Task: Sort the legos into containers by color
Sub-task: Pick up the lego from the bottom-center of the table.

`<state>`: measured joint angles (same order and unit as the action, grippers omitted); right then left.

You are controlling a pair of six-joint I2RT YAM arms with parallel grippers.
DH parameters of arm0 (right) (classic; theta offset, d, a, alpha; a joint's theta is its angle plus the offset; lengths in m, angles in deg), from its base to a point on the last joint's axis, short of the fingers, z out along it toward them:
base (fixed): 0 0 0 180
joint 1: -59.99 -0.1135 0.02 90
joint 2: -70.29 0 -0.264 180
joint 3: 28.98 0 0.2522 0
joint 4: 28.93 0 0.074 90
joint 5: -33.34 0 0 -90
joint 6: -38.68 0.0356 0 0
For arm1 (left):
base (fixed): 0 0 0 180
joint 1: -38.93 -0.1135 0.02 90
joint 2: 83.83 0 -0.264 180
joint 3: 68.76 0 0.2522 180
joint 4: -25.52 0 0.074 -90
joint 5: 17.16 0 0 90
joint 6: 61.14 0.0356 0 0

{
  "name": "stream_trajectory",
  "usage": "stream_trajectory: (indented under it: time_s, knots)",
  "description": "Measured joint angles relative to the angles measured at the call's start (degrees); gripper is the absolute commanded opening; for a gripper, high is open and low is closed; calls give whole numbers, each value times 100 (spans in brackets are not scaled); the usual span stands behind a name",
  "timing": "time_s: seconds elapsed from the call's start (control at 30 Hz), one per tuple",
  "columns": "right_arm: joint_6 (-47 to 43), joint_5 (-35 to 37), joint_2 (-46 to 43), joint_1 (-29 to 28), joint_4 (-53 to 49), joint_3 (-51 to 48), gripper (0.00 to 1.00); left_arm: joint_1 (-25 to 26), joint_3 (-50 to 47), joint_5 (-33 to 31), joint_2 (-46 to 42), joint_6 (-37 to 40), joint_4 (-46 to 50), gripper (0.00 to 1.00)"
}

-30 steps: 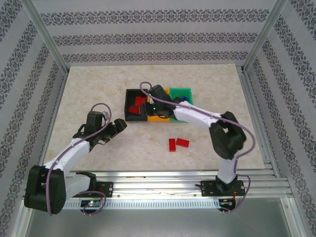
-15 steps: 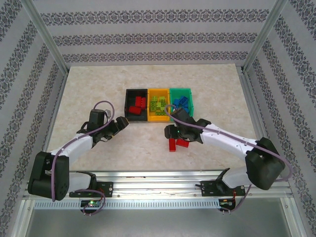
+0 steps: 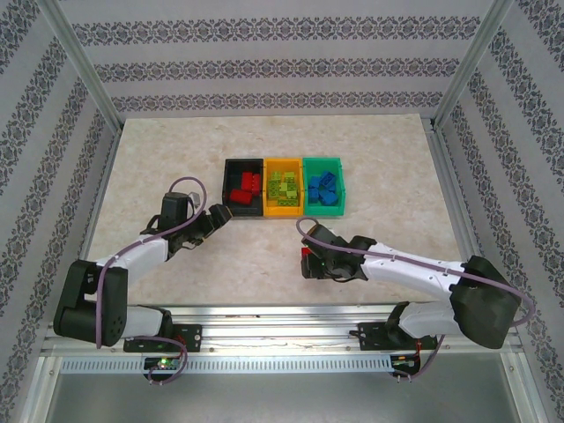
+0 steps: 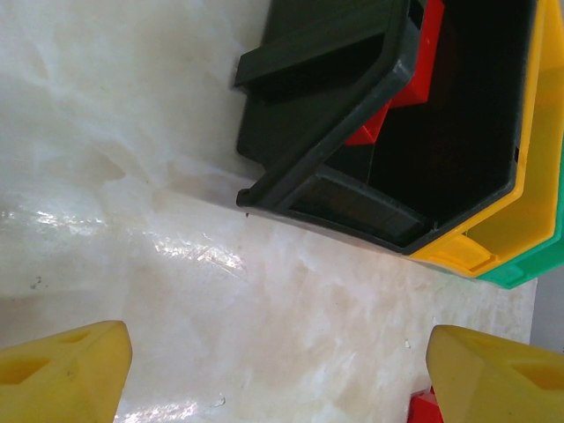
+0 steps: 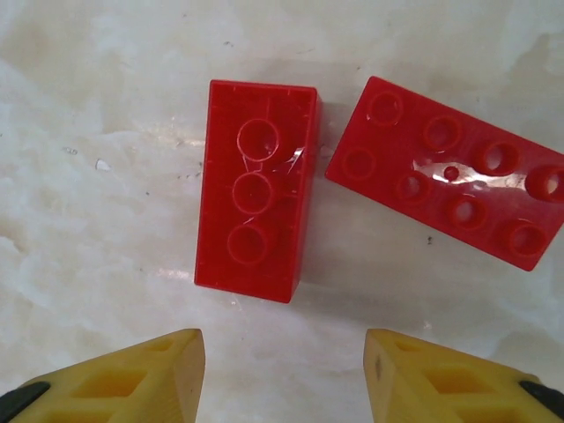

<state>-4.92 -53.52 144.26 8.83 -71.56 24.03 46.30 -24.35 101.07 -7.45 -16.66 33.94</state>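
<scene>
so the right gripper [image 5: 282, 379] hangs low over the table [image 3: 159, 159], toward the near edge, with its yellow fingers [image 5: 132, 374] about half open and nothing between them. Just ahead of the tips, two red legos lie flat on the marble-look top. One is a narrow brick [image 5: 256, 201] showing three round holes in a row. The other is a wider eight-stud brick [image 5: 449, 172], tilted and just beside the first; can't tell if their corners actually touch. Both sit well apart from the bins, on the arms' side

the left gripper [image 4: 278, 379] is wide open, empty, and hovers just off the near left corner of the black bin [image 4: 352, 123], not touching it

the three bins stand in a row mid-table with their walls pressed together:
- black bin on the left, holding red bricks [image 3: 242, 189]
- orange bin [image 3: 284, 162] in the middle, holding lime green bricks [image 3: 282, 187]
- green bin [image 3: 322, 161] on the right, holding blue bricks [image 3: 322, 187]

there's plenty of room to move: bare tabletop left of the black bin, behind the row up to the far edge, and right of the green bin. Metal frame rails [image 3: 84, 66] run up at the corners
</scene>
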Motion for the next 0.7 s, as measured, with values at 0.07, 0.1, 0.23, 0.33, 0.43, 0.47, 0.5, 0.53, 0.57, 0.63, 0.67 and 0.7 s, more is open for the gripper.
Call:
stream_trajectory:
  time_s: [0.07,0.1,0.23,0.33,0.43,0.47,0.5,0.53,0.57,0.63,0.67,0.7]
  knots:
    - [22,55,96,0,33,2,53,0,0,31,46,-2,-15,87]
    - [24,70,179,0,39,24,53,0,0,33,52,-11,-20,87]
    - [17,85,603,0,107,256,53,0,0,31,52,-17,-31,87]
    - [-4,114,911,0,168,494,53,0,0,24,37,-13,-24,87]
    - [-28,116,1141,-2,240,629,53,0,0,4,-46,2,-2,87]
    - [-31,116,1191,-2,264,647,53,0,0,2,-92,9,2,87]
    - [-31,116,1235,0,293,651,53,0,0,0,-133,11,2,87]
    - [-35,116,1276,-2,304,658,52,0,0,0,-162,11,2,87]
    - [-46,114,1327,0,306,675,52,0,0,0,-177,13,2,87]
    - [-70,114,1480,-2,328,732,51,0,0,0,-181,13,13,87]
    - [-79,114,1569,-2,356,756,49,0,0,0,-181,13,15,87]
    - [-107,114,1646,-2,411,765,47,0,0,0,-181,13,15,87]
